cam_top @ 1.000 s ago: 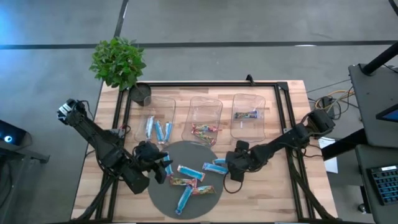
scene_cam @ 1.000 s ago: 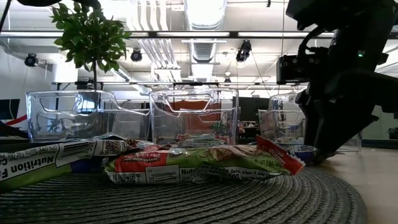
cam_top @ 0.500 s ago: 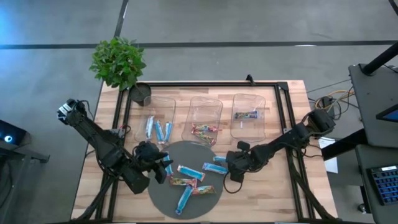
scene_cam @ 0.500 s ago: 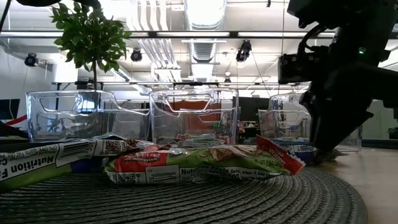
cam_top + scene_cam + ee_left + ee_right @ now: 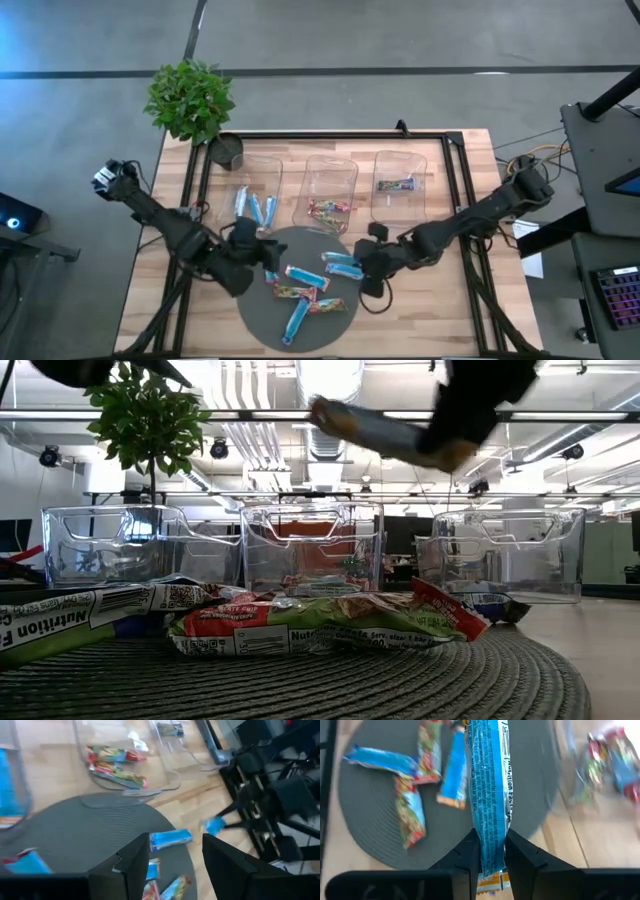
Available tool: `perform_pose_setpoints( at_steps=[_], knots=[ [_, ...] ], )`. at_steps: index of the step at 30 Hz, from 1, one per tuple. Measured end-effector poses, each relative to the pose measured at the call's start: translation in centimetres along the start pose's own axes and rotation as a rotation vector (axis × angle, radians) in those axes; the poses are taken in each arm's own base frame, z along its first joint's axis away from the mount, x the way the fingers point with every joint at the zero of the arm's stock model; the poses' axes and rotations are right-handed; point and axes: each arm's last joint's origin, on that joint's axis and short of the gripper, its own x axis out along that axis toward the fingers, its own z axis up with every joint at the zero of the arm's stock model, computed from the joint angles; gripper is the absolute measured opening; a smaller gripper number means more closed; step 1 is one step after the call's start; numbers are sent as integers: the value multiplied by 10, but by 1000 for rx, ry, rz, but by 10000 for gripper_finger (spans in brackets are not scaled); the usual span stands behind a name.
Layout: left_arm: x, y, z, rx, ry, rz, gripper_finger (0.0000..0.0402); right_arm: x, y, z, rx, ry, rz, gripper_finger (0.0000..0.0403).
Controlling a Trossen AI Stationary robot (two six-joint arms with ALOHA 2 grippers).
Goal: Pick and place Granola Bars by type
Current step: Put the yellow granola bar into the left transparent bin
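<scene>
Several Granola Bars, light blue and multicoloured, lie on a round grey mat [image 5: 300,300]. My right gripper [image 5: 488,845] is shut on one light blue bar [image 5: 338,257] above the mat's right edge; the low view shows this bar [image 5: 375,430] high in the air. My left gripper [image 5: 172,855] stands open over the mat's left part [image 5: 265,262] with nothing between its fingers. Another light blue bar [image 5: 171,838] lies on the mat ahead of it. My right gripper pinches the light blue bar between its two fingers near one end [image 5: 490,857]. A short end pokes out behind the fingers, and most of the bar reaches forward along them. The fingers come from the table's right side. The bar is lifted clear of the mat.
Three clear bins stand in a row behind the mat: the left one [image 5: 250,195] holds light blue bars, the middle one [image 5: 330,190] multicoloured bars, the right one [image 5: 400,185] a darker bar. A potted plant [image 5: 190,100] stands at the far left corner.
My right gripper has shut on the light blue bar at the mat's right edge and lifted it clear, moving up and slightly toward the table's left. My left gripper has shifted a little toward the table's right, staying open.
</scene>
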Motion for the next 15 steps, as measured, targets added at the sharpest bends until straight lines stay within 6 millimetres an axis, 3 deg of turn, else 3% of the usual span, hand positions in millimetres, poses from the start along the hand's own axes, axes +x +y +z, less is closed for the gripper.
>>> perform_pose_setpoints(
  at_steps=[5,15],
  knots=[
    [18,-8,9,25,69,-19,165,0,9,23,-100,-25,-21,67],
    [39,-13,30,-109,108,-86,165,1,7,27,-161,-22,-116,67]
  ],
)
